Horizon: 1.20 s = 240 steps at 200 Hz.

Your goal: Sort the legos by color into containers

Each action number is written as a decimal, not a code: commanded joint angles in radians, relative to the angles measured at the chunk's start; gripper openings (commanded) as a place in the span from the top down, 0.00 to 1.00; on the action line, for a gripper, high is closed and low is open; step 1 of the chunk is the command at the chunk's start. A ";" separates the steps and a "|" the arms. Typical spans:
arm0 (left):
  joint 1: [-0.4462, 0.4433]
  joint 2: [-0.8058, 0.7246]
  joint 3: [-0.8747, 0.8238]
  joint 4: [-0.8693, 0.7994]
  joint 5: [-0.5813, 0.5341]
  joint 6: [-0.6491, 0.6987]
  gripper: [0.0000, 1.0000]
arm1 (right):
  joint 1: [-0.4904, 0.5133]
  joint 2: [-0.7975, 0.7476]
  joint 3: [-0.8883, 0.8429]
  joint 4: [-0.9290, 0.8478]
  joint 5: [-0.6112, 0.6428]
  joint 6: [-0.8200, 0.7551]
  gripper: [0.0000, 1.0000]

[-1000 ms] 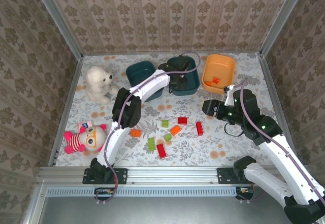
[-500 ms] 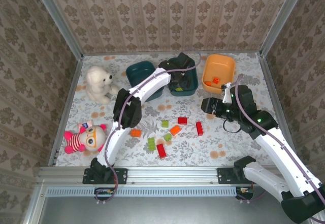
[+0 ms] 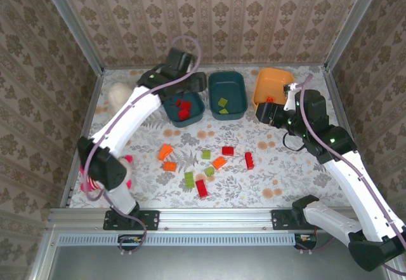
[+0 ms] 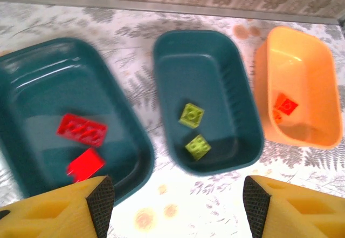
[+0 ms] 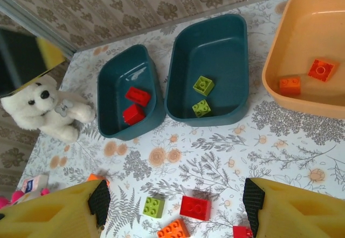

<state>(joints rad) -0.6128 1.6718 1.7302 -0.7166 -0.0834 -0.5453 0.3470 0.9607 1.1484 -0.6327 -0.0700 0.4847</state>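
Floral tabletop (image 3: 279, 172) holds containers (image 3: 231, 86) and scattered legos (image 3: 202, 188); left gripper (image 4: 178, 205) and right gripper (image 5: 176, 203) both gape wide, empty

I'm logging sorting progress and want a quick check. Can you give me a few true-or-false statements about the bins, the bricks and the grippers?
1. The left dark teal bin holds two red bricks. True.
2. The middle dark teal bin holds orange bricks. False: it holds two light green bricks.
3. The orange bin is empty. False: two orange bricks lie in it.
4. The left gripper is open and holds nothing. True.
5. The right gripper is shut on a red brick. False: it is open and holds nothing.
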 commanded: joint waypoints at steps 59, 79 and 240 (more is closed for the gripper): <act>0.096 -0.625 -0.668 -0.148 -0.199 -0.235 0.32 | 0.428 0.378 0.114 0.087 0.079 -0.105 0.31; 0.100 -0.807 -0.769 -0.260 -0.277 -0.325 0.32 | 0.530 0.592 0.243 0.056 0.060 -0.069 0.30; 0.105 -1.213 -0.794 -0.581 -0.372 -0.386 0.32 | 0.644 1.511 1.091 -0.269 -0.108 0.727 0.32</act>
<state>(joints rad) -0.5152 0.4820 0.9279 -1.2407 -0.4641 -0.9466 0.9775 2.4229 2.1841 -0.8448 -0.1658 1.0863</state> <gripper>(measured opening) 0.676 0.688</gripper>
